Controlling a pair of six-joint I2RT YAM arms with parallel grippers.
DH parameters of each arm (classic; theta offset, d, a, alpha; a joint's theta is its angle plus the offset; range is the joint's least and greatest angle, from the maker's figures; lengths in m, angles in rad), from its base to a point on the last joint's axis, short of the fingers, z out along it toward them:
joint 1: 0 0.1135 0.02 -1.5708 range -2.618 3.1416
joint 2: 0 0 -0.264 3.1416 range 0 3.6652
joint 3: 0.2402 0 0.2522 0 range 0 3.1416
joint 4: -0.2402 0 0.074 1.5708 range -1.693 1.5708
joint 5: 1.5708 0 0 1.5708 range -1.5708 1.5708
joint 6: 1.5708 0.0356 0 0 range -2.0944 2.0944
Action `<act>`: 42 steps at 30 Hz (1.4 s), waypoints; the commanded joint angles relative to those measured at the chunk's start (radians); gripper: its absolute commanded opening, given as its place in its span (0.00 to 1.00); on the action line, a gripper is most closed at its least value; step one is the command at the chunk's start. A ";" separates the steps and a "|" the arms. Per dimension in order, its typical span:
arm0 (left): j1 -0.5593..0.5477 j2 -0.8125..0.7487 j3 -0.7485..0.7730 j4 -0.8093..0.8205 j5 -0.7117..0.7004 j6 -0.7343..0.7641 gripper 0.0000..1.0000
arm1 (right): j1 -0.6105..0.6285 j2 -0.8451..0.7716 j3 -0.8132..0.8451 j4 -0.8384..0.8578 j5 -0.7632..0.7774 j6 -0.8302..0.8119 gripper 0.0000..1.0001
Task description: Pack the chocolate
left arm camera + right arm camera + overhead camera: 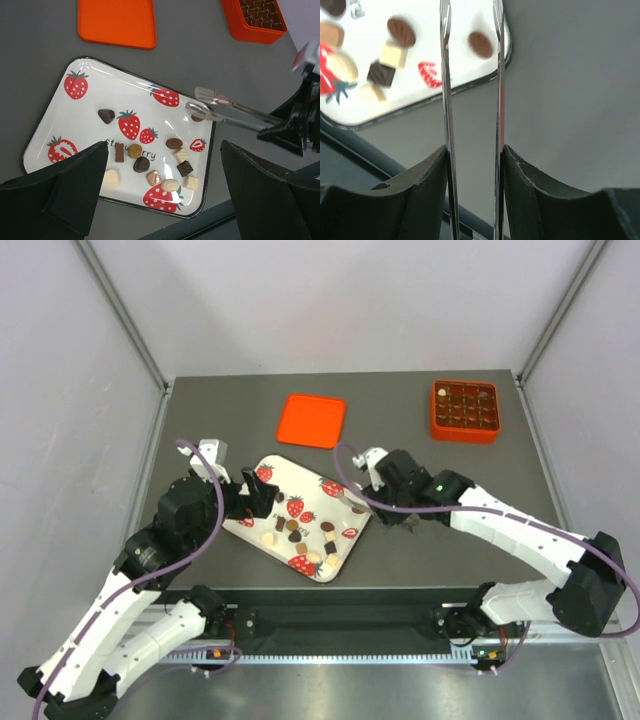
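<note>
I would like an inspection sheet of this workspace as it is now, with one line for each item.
Surface: dark grey table, no spills seen.
Job's things: chocolates loose on the strawberry tray; orange box at the far right, a few pieces seemingly inside; orange lid flat on the table, apart from the box.
Clutter: nothing seen.
Grippers: left gripper open above the tray; right gripper shut on metal tongs, tips over the tray's right rim.
Cables: purple cable looped along each arm.
Surroundings: pale walls on three sides.
</note>
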 commanded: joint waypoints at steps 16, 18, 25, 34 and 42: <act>0.002 -0.011 0.041 -0.001 -0.003 -0.013 0.99 | 0.150 -0.016 -0.083 -0.050 0.175 0.046 0.45; 0.003 -0.011 0.038 -0.001 -0.001 -0.015 0.99 | 0.150 -0.016 -0.091 -0.047 0.175 0.050 0.45; 0.002 -0.012 0.040 -0.002 -0.004 -0.016 0.99 | 0.152 -0.025 -0.103 -0.045 0.098 0.093 0.44; 0.003 -0.006 0.032 0.005 0.000 -0.016 0.99 | 0.152 -0.022 -0.063 -0.073 0.087 0.119 0.34; 0.002 -0.003 0.028 0.012 -0.006 -0.013 0.99 | 0.149 -0.008 0.064 -0.091 0.101 0.121 0.30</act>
